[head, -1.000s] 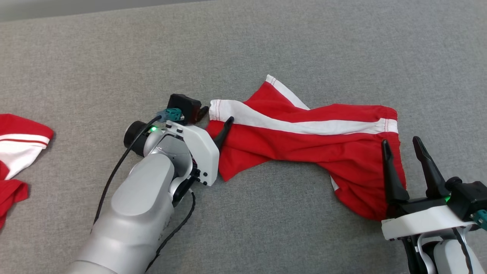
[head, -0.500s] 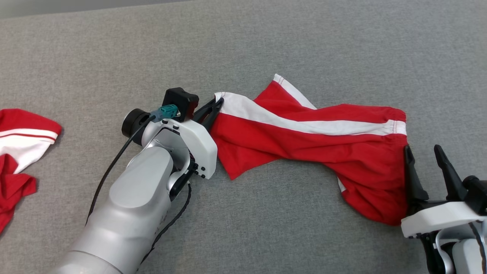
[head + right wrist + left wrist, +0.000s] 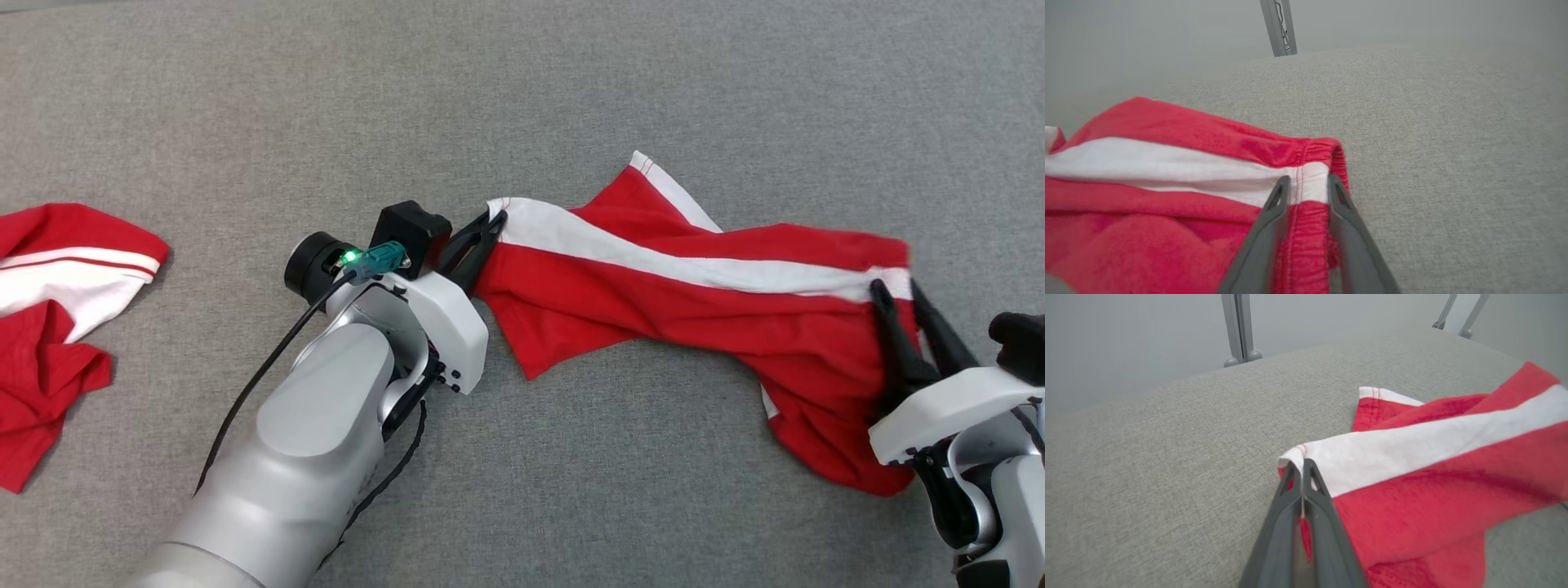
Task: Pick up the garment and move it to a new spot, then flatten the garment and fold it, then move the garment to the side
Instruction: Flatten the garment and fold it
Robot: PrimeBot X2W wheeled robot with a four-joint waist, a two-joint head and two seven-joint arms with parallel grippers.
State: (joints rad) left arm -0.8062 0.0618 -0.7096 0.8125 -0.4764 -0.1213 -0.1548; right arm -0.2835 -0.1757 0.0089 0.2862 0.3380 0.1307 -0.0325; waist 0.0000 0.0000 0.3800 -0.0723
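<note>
The garment (image 3: pixel 653 302) is a pair of red shorts with a white side stripe, lying stretched across the grey cloth surface. My left gripper (image 3: pixel 494 220) is shut on the white hem corner at its left end; the left wrist view shows the gripper (image 3: pixel 1302 463) pinching the garment (image 3: pixel 1433 490) there. My right gripper (image 3: pixel 896 287) is at the elastic waistband on the right end. In the right wrist view the gripper (image 3: pixel 1308 181) has its fingers still apart, one on each side of the waistband of the garment (image 3: pixel 1167 130).
Another red and white garment (image 3: pixel 57 278) lies crumpled at the left edge. The grey padded surface (image 3: pixel 571 82) extends far beyond the shorts. Metal posts (image 3: pixel 1239 326) stand past its far edge, and one post (image 3: pixel 1278 26) shows in the right wrist view.
My left gripper has shut on the hem corner. My right gripper has moved up to the waistband and its fingers have narrowed around it. The head camera has shifted a little.
</note>
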